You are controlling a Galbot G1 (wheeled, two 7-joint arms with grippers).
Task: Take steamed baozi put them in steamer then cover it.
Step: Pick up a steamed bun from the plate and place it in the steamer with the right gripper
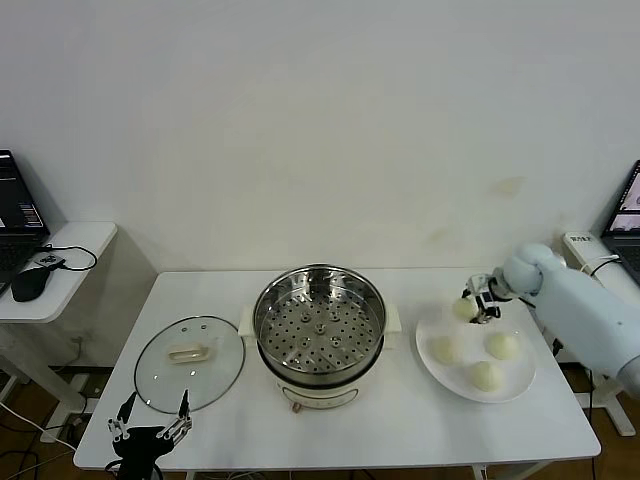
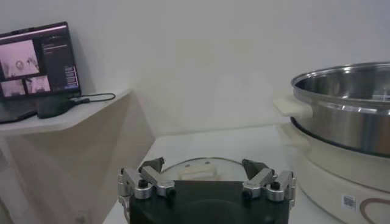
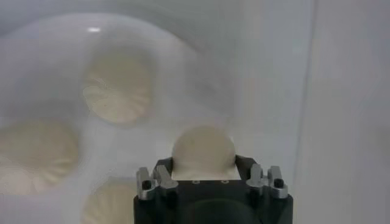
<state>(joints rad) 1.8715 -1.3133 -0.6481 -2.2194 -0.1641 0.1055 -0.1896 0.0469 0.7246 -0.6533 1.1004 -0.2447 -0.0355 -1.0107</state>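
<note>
One baozi (image 3: 203,148) sits between the fingers of the right pincer (image 1: 478,303), closed on its sides at the plate's (image 1: 520,380) far edge, at the table's (image 1: 400,420) right end. The grip looks gentle, probably so the soft dough keeps its shape. Three more baozi (image 1: 485,375) wait on the plate, just beside the held one. The steamer (image 1: 319,320) stands mid-table, open, its perforated tray bare, ready to receive them. The cover (image 1: 189,362) lies flat to the steamer's left, handle up, likely parked there for the last step. The left pincer (image 1: 150,425) hangs spread wide and empty at the table's near left edge, next to the cover.
</note>
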